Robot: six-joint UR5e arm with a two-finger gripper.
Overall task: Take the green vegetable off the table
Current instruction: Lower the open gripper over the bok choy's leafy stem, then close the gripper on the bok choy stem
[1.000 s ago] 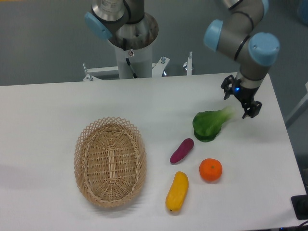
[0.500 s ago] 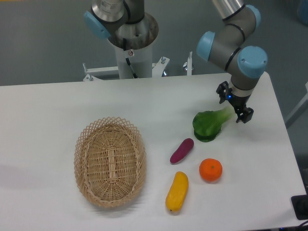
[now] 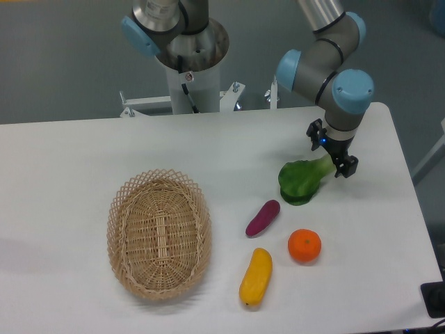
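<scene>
— One question: where's your claw (image 3: 332, 154)?
— Spread wide over the pale stem of the leafy green toy vegetable (image 3: 303, 180) (lying flat on the white bench (image 3: 83, 153)), whose long axis runs down-left from it.

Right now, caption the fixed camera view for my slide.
UR5e gripper open over the bok choy stem on the white table, beside eggplant and orange.
</scene>
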